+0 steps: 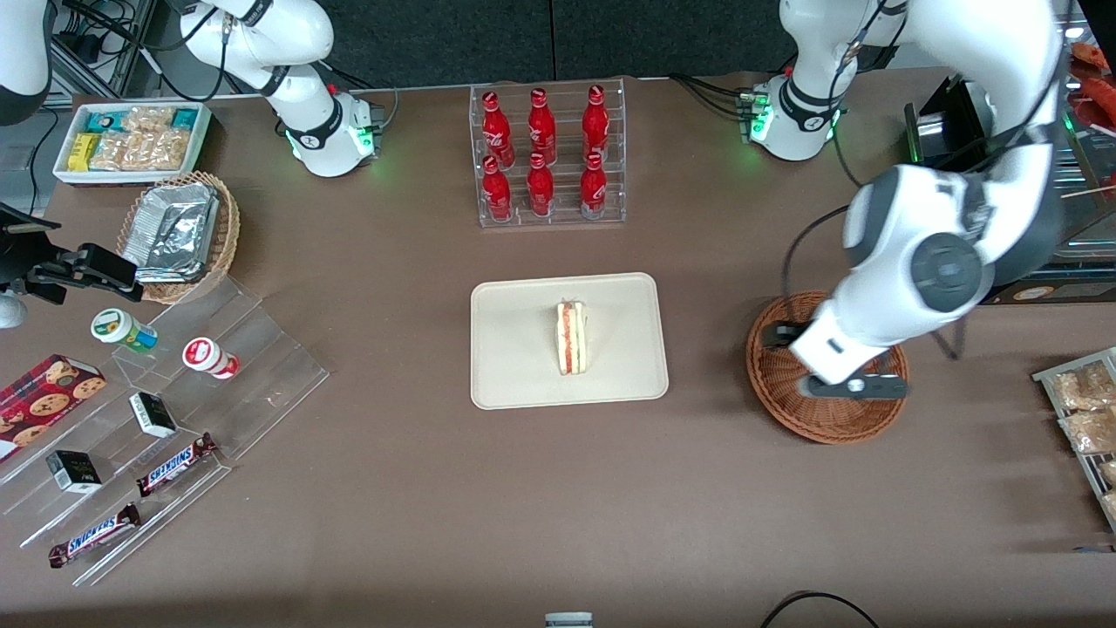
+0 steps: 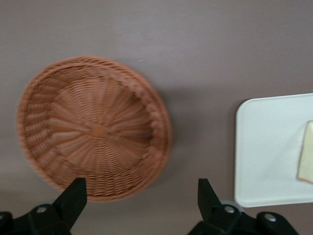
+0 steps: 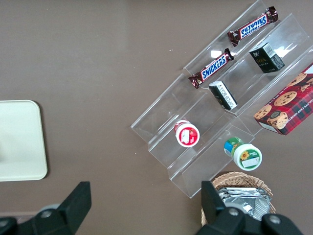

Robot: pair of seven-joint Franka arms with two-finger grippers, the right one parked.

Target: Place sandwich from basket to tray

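Note:
The sandwich (image 1: 571, 338) lies on the cream tray (image 1: 514, 349) in the middle of the table, its red-orange stripe showing. Only a pale corner of the sandwich (image 2: 307, 159) shows in the left wrist view, on the tray (image 2: 269, 152). The reddish-brown woven basket (image 1: 819, 423) stands beside the tray toward the working arm's end, and the basket (image 2: 93, 129) holds nothing. My gripper (image 1: 779, 337) hangs above the basket's rim on the tray's side, largely hidden by the arm. In the wrist view the gripper (image 2: 142, 196) is open, its black fingers (image 2: 73, 196) wide apart with nothing between them.
A clear rack of red bottles (image 1: 545, 153) stands farther from the front camera than the tray. A metal rack of snack packets (image 1: 1081, 410) lies at the working arm's end. Toward the parked arm's end are clear steps with candy bars (image 1: 174, 462) and a tan basket of foil packets (image 1: 179, 235).

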